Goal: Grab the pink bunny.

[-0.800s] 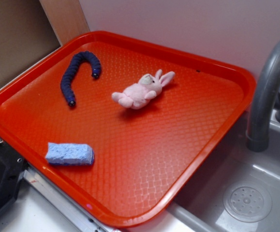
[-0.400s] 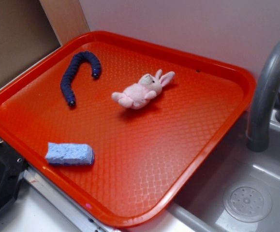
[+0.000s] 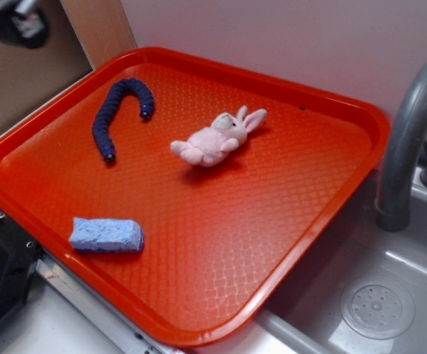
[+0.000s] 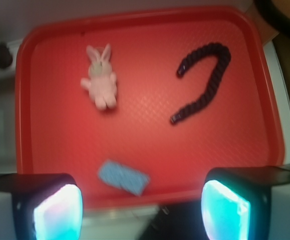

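I am hovering high above the tray (image 4: 265, 90), my fingers (image 4: 57, 212) spread wide and gripping nothing. The pink bunny (image 4: 100, 80) is lying ahead and left of them, its long axis running fore-aft.

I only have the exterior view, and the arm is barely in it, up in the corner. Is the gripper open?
Observer: Yes. In the wrist view the gripper has its fingers wide apart, with nothing between them.
Operator: Is it lined up on the pink bunny?
Observer: No. The pink bunny sits in the upper left of the wrist picture, well off the gap.
Operator: What's nearest the gap?
Observer: The blue sponge, just above it in that picture.
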Tool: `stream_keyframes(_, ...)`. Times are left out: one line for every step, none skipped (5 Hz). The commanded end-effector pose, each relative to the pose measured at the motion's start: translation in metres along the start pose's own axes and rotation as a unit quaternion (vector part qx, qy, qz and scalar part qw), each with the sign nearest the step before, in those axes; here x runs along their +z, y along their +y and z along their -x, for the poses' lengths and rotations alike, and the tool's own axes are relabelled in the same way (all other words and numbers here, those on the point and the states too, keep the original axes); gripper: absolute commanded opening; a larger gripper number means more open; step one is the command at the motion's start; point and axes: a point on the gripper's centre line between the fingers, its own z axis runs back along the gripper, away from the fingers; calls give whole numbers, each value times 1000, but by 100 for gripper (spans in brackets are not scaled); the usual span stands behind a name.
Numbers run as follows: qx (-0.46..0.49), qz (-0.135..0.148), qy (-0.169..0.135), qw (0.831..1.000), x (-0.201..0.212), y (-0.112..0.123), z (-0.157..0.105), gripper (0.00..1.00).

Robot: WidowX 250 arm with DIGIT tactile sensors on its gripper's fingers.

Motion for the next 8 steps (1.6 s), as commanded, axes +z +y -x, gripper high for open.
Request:
stream_keyframes(11, 6, -42, 999, -51, -35, -41, 100)
stream_keyframes(12, 6, -45, 999, -73, -42, -59, 100)
stream_keyframes(-3, -11, -41, 999, -93, -50, -71, 100)
stream_keyframes(-9, -16, -36, 999, -108, -52, -79, 100)
stream_keyframes(-19, -32, -19, 999, -131, -55, -80, 100)
stream_keyframes(-33, -30, 4, 999, -153, -57, -78, 100)
stream_keyframes(-46, -38, 22, 998, -170, -59, -74, 100)
stream_keyframes(-58, -46, 40, 996, -188, -60, -70, 100)
